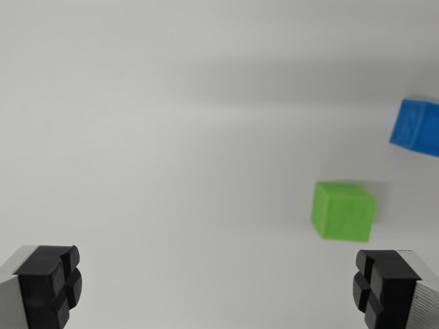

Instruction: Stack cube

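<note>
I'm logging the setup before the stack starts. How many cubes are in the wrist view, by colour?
Green cube: 1
Blue cube: 1, cut off by the wrist view's right edge
Total: 2 cubes, apart from each other on the white table.

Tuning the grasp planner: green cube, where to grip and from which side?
Take the green cube from above, fingers on two opposite vertical faces. Its faces look flat and it sits squarely on the white surface, clear of the blue cube, so either pair should be reachable. The gripper is open and empty, with the cube toward the wrist view's right, so centre over it first.
</note>
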Available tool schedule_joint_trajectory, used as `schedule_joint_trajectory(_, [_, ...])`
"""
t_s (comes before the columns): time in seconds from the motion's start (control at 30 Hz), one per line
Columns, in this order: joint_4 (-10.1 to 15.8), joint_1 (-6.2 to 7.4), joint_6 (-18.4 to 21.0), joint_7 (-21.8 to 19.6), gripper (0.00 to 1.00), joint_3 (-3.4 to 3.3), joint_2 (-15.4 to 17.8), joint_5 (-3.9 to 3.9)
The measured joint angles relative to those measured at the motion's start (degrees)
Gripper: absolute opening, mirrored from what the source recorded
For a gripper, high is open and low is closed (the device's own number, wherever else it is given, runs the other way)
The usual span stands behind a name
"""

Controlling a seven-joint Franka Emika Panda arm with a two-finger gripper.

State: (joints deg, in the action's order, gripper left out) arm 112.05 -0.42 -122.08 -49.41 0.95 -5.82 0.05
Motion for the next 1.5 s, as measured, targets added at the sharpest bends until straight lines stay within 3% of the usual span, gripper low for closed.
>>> schedule_joint_trajectory(0.77, [2.03,-2.08,-4.1,1.16,1.0,-1.36,-2.76,0.26])
schedule_joint_trajectory(1.5, [3.07,-5.37,-9.38,2.96,1.0,-2.84,-8.08,0.81])
